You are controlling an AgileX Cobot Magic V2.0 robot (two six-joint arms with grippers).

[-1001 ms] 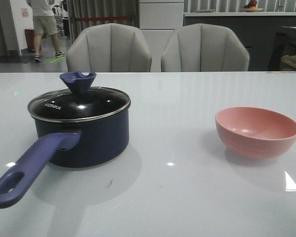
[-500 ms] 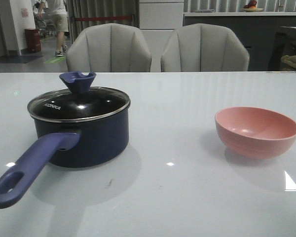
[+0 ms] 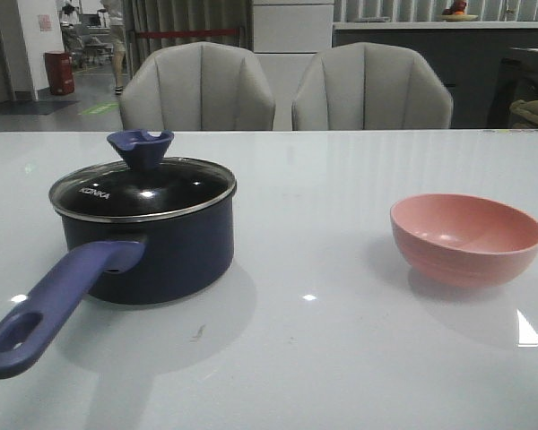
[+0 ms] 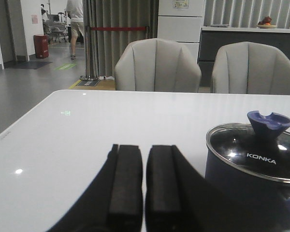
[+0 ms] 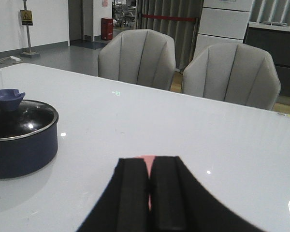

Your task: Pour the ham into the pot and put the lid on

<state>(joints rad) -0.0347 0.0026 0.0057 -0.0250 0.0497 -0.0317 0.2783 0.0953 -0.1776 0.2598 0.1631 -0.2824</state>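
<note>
We found the pot (image 3: pixel 148 237) at about nine o'clock on the table (image 3: pixel 341 358), its long handle (image 3: pixel 58 300) running toward seven o'clock, and the lid (image 3: pixel 143 190) seated squarely on its rim, the blue knob (image 3: pixel 141 148) upright. The pink bowl (image 3: pixel 467 238) stood well apart at about three o'clock; no ham showed in it, and through the glass we could not tell whether any lay in the pot.

The left gripper (image 4: pixel 144 183) was clenched on nothing, its pads nearly touching, and the pot lay just beside it at about two o'clock in its own view. The right gripper (image 5: pixel 151 193) was likewise clenched and empty, with the bowl directly past its fingertips. We judged the left arm nearer the pot and the right nearer the bowl.

The tabletop was white, glossy and reflective. Two grey chairs (image 3: pixel 287 90) stood at twelve o'clock, a dim room beyond them.
</note>
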